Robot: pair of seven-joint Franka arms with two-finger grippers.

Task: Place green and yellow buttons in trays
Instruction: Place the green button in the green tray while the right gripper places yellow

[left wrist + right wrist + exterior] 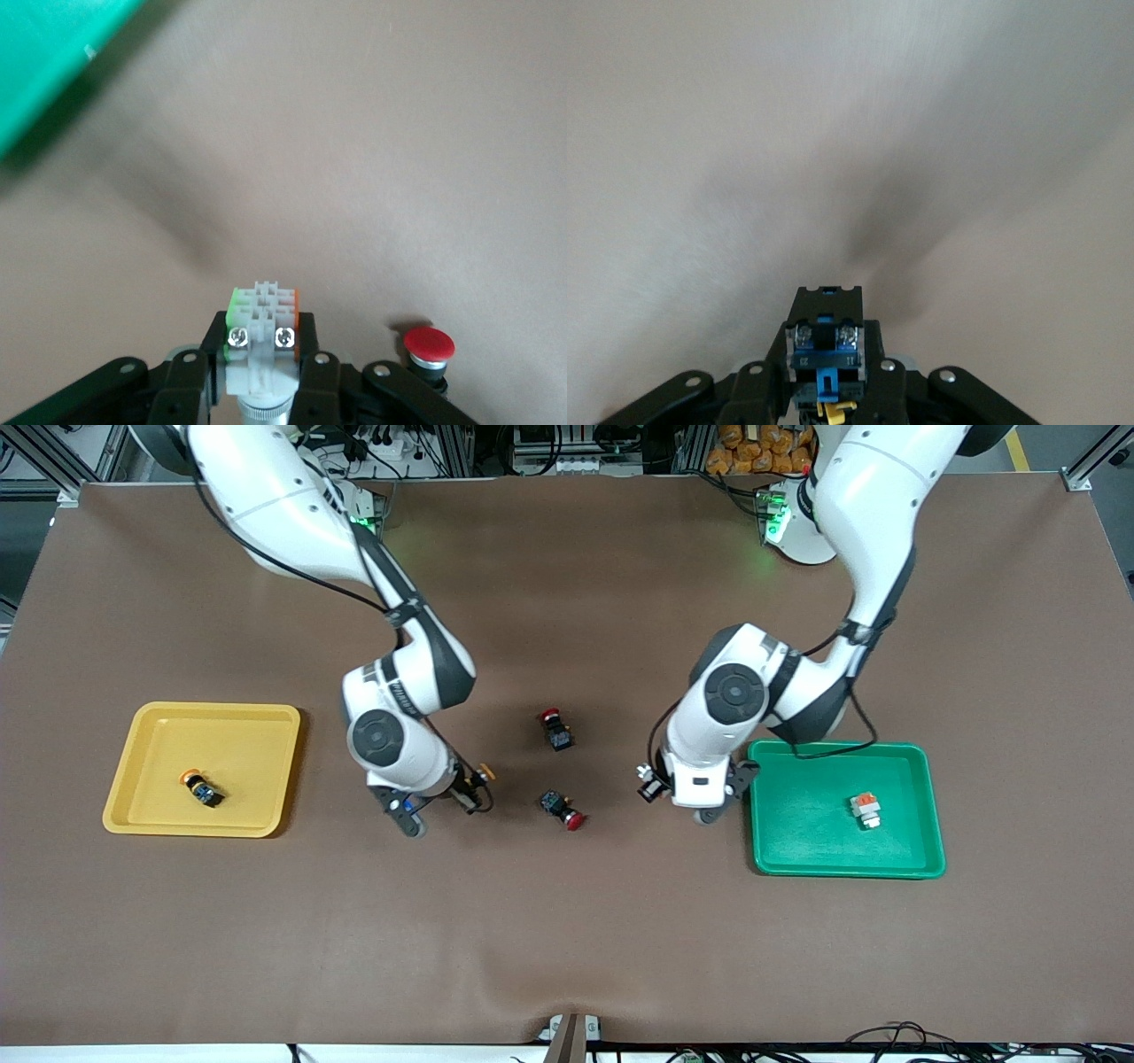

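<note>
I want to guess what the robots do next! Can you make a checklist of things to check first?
1. Left end effector shut on a white button: ok.
2. Right end effector shut on a black button: ok.
3. Green tray has room beside its button: ok.
4. Yellow tray has room beside its button: ok.
5. Red buttons left on the table: ok.
6. Held buttons lifted off the table: ok.

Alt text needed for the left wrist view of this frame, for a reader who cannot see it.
The left gripper is shut on a white-grey button over the brown table. A red-capped button lies on the table close by, and a corner of the green tray shows at the edge.
</note>
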